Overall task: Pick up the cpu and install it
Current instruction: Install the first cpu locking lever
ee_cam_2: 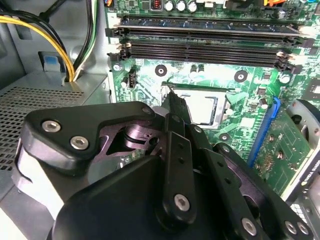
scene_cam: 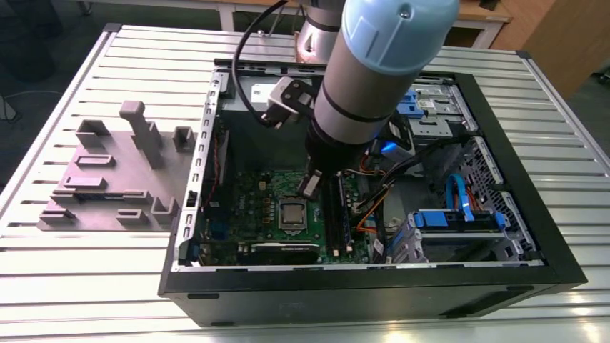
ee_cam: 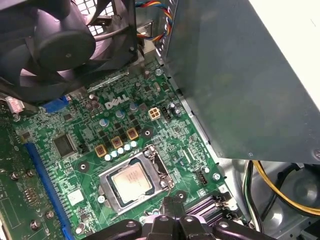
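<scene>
The cpu (ee_cam: 131, 181) is a small silver square lying flat in the motherboard socket, with a metal frame around it. It appears as a bright square (ee_cam_2: 205, 107) in the second wrist view and as a pale chip (scene_cam: 291, 214) inside the open computer case (scene_cam: 533, 236) in the exterior view. My gripper (scene_cam: 310, 186) hangs inside the case just above the board, a little to one side of the socket. Its black fingers (ee_cam_2: 175, 107) are pressed together with nothing between them, and their tips (ee_cam: 175, 206) stand right beside the socket's edge.
A grey fixture plate (scene_cam: 114, 179) lies at the exterior view's left of the case. Memory slots (ee_cam_2: 200, 40), a black fan (ee_cam: 55, 45), a grey metal box (ee_cam: 240, 75) and yellow cables (ee_cam_2: 60, 45) crowd the socket. Blue drive brackets (scene_cam: 458, 214) sit at the exterior view's right.
</scene>
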